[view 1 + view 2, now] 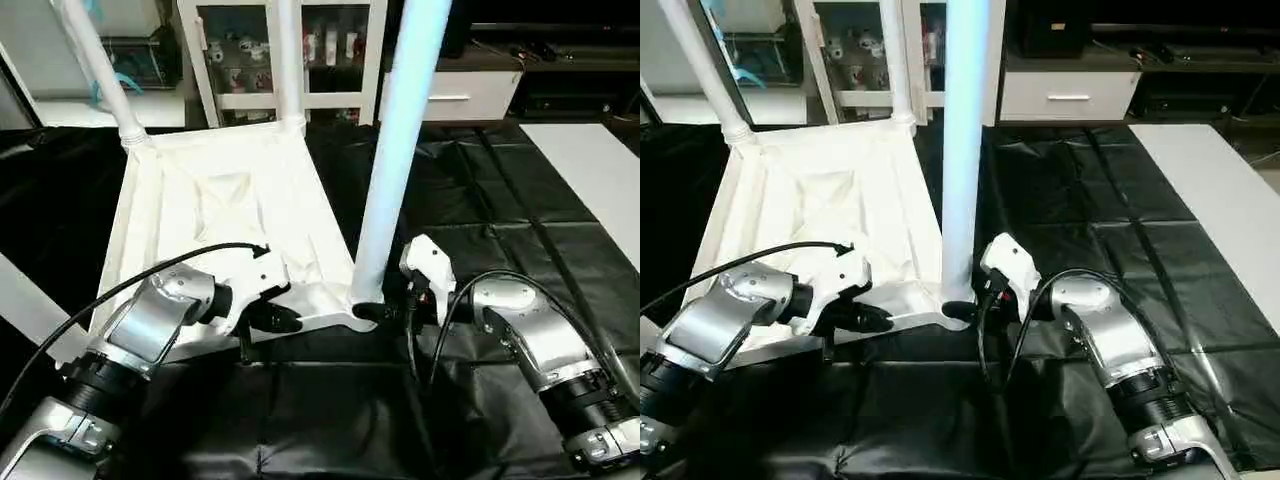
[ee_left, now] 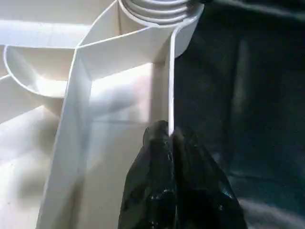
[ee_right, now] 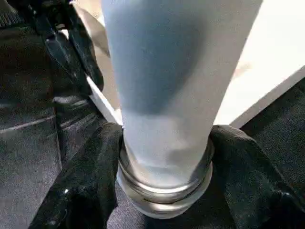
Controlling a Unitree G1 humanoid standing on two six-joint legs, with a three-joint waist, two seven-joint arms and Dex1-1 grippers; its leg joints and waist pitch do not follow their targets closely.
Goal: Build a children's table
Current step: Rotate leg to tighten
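While left gripper [image 1: 285, 318] jaws pinch the white ribbed plastic table panel's [image 1: 190, 215] near rim, right gripper [image 3: 164, 164] jaws clasp the long white tapered tube leg [image 1: 395, 160]; next: seat it fully in the near-right socket.

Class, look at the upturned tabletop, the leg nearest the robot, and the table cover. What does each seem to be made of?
Tabletop: looks like white moulded plastic, smooth and slightly glossy, with thin ribs. Leg: probably the same plastic, a smooth tube with ridged rings at its base. Cover: apparently thin black sheeting, wrinkled, creased and shiny.

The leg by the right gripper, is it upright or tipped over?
Upright: the leg rises from the tabletop's near corner, with the right gripper around its base.
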